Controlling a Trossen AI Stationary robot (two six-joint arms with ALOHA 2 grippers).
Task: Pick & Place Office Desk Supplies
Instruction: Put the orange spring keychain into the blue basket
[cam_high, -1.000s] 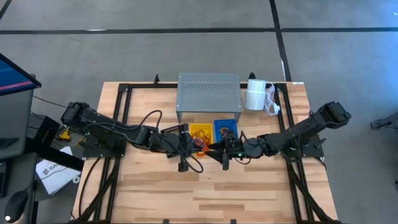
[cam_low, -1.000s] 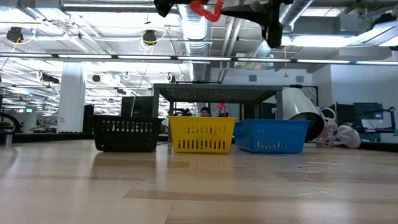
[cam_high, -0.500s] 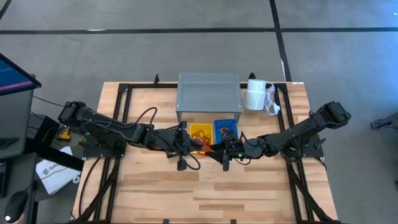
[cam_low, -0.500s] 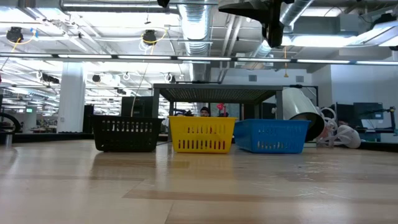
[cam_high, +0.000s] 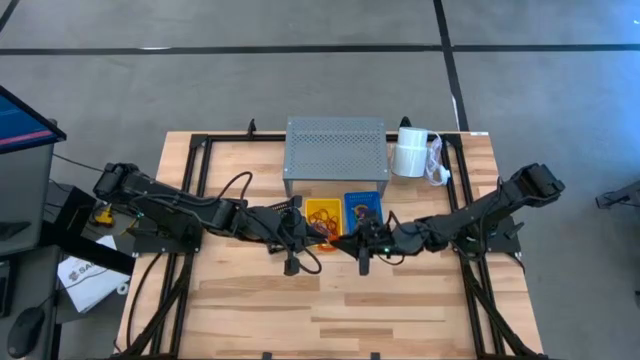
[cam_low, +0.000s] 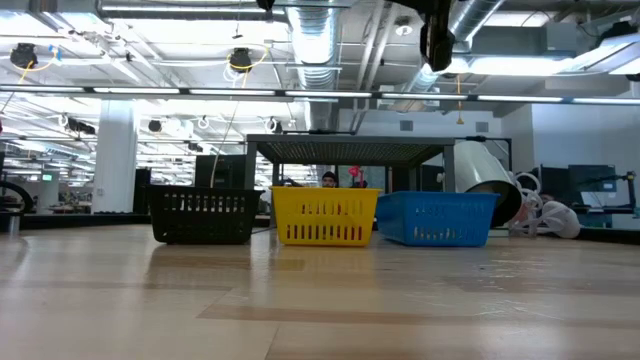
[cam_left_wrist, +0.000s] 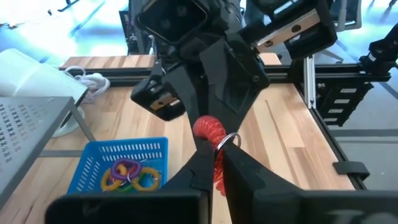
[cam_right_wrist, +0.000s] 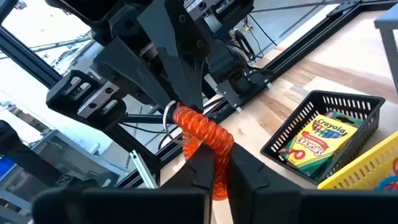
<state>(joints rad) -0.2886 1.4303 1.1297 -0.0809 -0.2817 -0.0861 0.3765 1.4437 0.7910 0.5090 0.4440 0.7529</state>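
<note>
A red spiral coil (cam_left_wrist: 208, 128) with a metal ring (cam_left_wrist: 229, 140) hangs in the air over the table's middle, in front of the baskets. My left gripper (cam_high: 320, 236) comes in from the left and my right gripper (cam_high: 346, 240) from the right. They meet tip to tip, and both are shut on the coil. Crayon boxes (cam_right_wrist: 322, 140) lie in the black basket (cam_right_wrist: 364, 106). Coloured loops (cam_left_wrist: 127, 174) lie in the blue basket (cam_left_wrist: 93, 155). My left gripper pinches the coil's ring end (cam_left_wrist: 217, 175) between its two fingers, coming about level from the table's left. The coil is lifted clear of the table. My right gripper pinches the coil's other end (cam_right_wrist: 215, 177) between its two fingers, coming about level from the table's right. The short stretch of coil (cam_right_wrist: 200, 129) between the two grippers bends in a slack arch.
A black (cam_low: 203, 214), a yellow (cam_low: 325, 216) and a blue basket (cam_low: 437, 217) stand in a row in front of the grey perforated riser (cam_high: 335, 152). A white roll (cam_high: 410, 152) lies at the far right. Bare wood stretches toward the near edge.
My right gripper has shut on the coil's free end, staying where it was. The coil, which showed at the top of the low view a second ago, has gone up out of that view with my left gripper.
</note>
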